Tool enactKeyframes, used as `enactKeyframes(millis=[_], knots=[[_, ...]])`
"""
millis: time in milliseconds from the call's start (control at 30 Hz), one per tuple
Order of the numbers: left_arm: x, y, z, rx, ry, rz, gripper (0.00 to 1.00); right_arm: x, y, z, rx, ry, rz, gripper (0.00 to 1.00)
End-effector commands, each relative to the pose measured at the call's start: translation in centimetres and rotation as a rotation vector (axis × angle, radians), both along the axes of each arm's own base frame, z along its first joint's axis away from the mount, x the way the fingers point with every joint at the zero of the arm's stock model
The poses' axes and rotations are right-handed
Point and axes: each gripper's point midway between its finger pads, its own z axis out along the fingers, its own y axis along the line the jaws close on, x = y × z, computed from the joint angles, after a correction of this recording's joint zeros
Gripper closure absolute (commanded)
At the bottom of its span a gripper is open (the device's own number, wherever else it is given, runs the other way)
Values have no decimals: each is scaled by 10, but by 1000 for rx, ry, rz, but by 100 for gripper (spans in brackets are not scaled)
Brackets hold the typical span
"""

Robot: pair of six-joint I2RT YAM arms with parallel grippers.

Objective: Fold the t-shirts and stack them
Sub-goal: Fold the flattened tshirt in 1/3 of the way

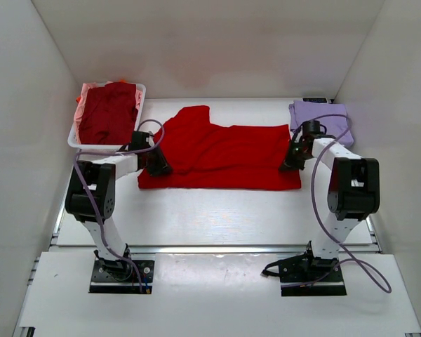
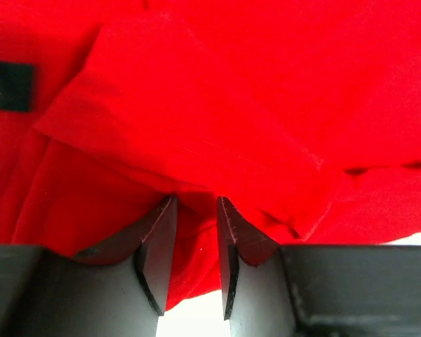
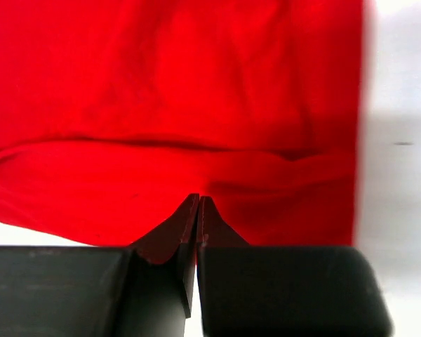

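Note:
The bright red t-shirt [image 1: 224, 154] lies spread across the middle of the table, with one sleeve pointing back left. My left gripper [image 1: 160, 167] is at its left edge. In the left wrist view the jaws [image 2: 196, 200] stand a little apart with a bunch of red cloth [image 2: 231, 105] lying between them. My right gripper [image 1: 289, 165] is at the shirt's right edge. In the right wrist view its jaws [image 3: 198, 198] are closed tight above the red cloth [image 3: 161, 91]. A pale lavender t-shirt [image 1: 323, 114] lies folded at the back right.
A white plastic basket [image 1: 74, 137] at the back left holds a dark maroon t-shirt [image 1: 109, 112] over pink cloth [image 1: 88, 91]. White walls close in the table on three sides. A black label [image 2: 10, 86] shows on the red shirt.

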Motion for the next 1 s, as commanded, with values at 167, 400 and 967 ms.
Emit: enactKeyframes(millis=[167, 400, 967], knots=[[-71, 14, -22, 170, 192, -36, 64, -59, 17, -28, -63, 181, -5, 100], [-134, 21, -32, 176, 300, -91, 72, -112, 6, -36, -76, 246, -51, 100], [-53, 10, 130, 113, -190, -78, 54, -80, 11, 71, -99, -98, 28, 83]])
